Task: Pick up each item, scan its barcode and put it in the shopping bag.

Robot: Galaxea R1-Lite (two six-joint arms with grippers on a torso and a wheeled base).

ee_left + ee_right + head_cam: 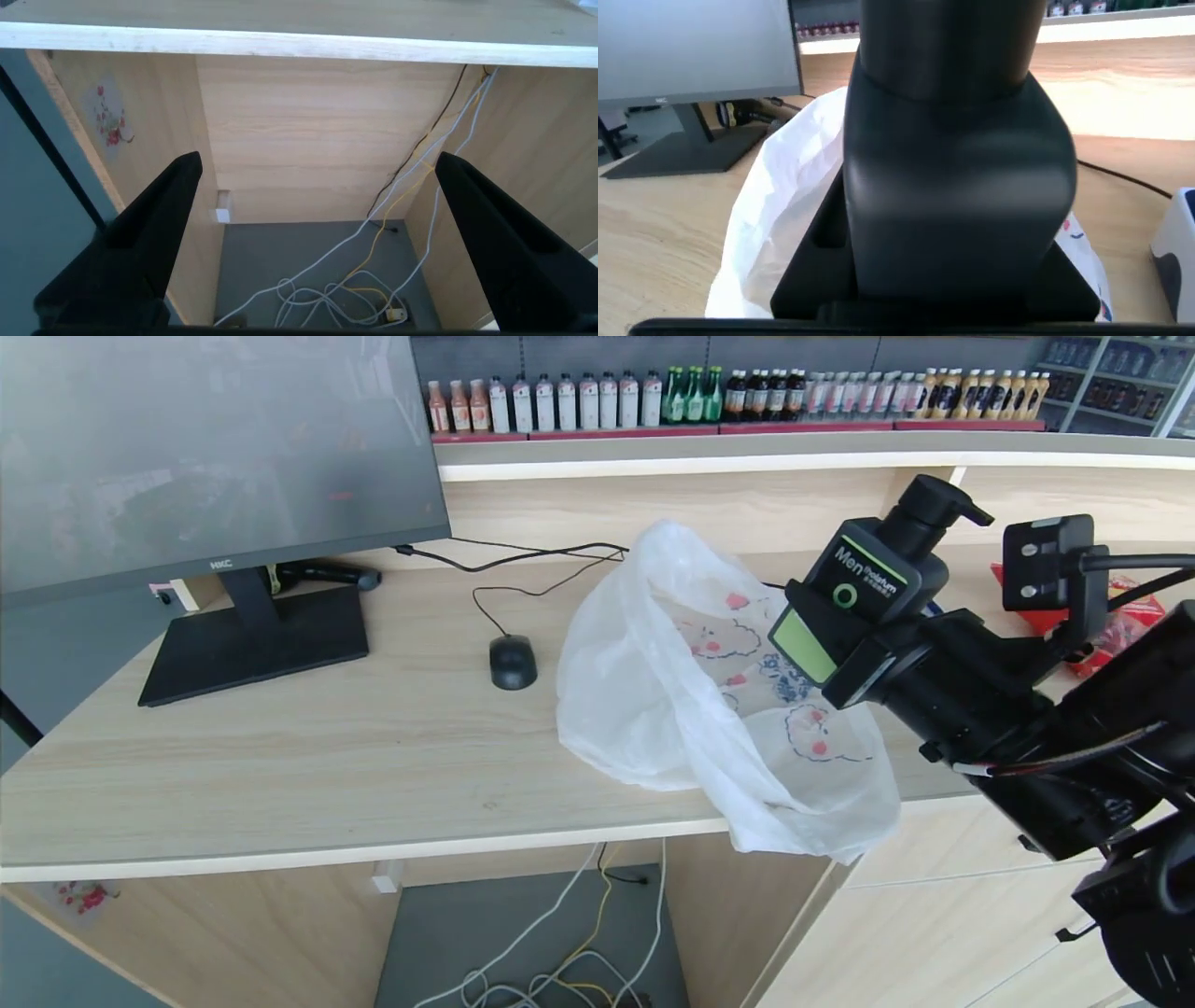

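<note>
Firstly, head view: we see right gripper [845, 658] clamped on black pump bottle with green label [873, 574], tilted, over right side of white plastic shopping bag [691, 709] slumped on pale wooden counter [327, 765]. Left wrist view: we see left gripper [318, 187] spread wide below counter edge. Right wrist view: we see bottle [957, 187] close up, bag [775, 205] behind it.

bright even light, faint shadows, bottle [957, 187] blurred up close
</note>
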